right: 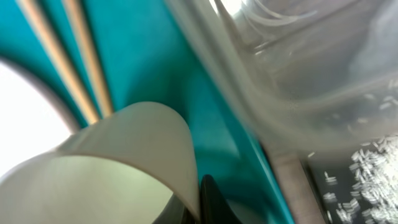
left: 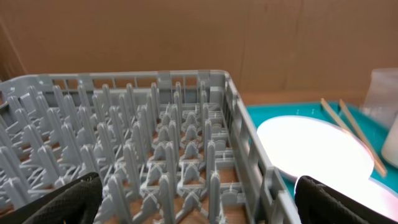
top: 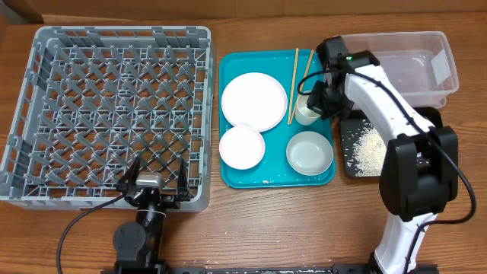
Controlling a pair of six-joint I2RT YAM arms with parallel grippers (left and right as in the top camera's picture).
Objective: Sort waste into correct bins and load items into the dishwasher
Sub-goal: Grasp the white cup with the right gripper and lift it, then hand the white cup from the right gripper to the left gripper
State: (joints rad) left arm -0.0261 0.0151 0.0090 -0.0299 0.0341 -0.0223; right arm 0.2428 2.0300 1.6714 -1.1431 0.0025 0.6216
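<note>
The small white cup (top: 306, 113) stands on the teal tray (top: 278, 179) beside the chopsticks (top: 294, 84). My right gripper (top: 318, 103) is shut on the cup's rim; in the right wrist view (right: 199, 205) one dark finger lies against the outside of the cup wall (right: 112, 168). The round white plate (top: 253, 101) and two white bowls (top: 242, 146) (top: 310, 152) are also on the tray. My left gripper (top: 156, 186) is open and empty at the front edge of the grey dish rack (top: 106, 106). The wrapper is out of view.
The clear tub (top: 415, 68) stands at the back right. The black tray (top: 351, 164), holding loose rice grains (top: 369, 148), sits in front of it, partly under my right arm. The rack's pegs (left: 161, 137) fill the left wrist view, with the plate (left: 314, 149) to the right.
</note>
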